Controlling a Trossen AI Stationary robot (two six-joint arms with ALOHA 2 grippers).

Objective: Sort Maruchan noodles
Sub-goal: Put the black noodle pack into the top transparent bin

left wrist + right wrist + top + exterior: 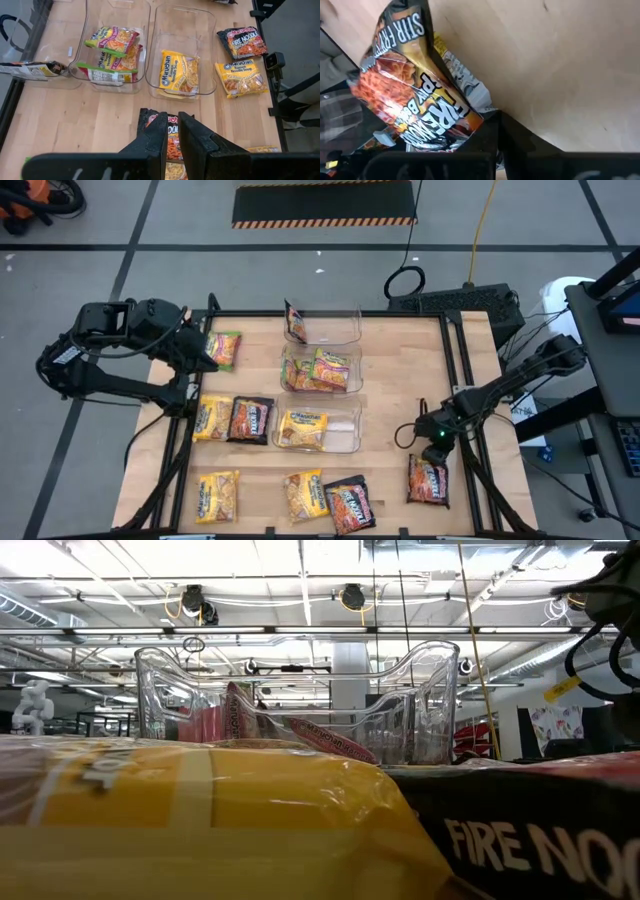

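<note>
Maruchan noodle packets lie around three clear bins in the middle of the table. The far bin [335, 328] has a dark packet [295, 322] leaning against its wall. The middle bin [352, 368] holds green-yellow packets [318, 368]. The near bin [345, 430] holds a yellow one [302, 428]. My right gripper [492, 131] is shut on a dark Fire packet [428, 480] at the near right. My left gripper [172, 137] hangs over the table's left side by a green packet [224, 350]. Its fingers stand a narrow slit apart with nothing between them. My right gripper pinches the dark packet's far short end [470, 122] between its two fingers. It comes slanting down from the far side. The wrapper is crumpled up at the fingers. The rest of the packet [428, 488] lies flat on the table toward the near edge.
Loose packets lie on the wood: yellow [212, 418] and dark [250, 420] left of the near bin, then yellow [216, 492], yellow [303, 494] and dark [350, 503] along the near edge. Black frame rails [462, 380] border the table.
</note>
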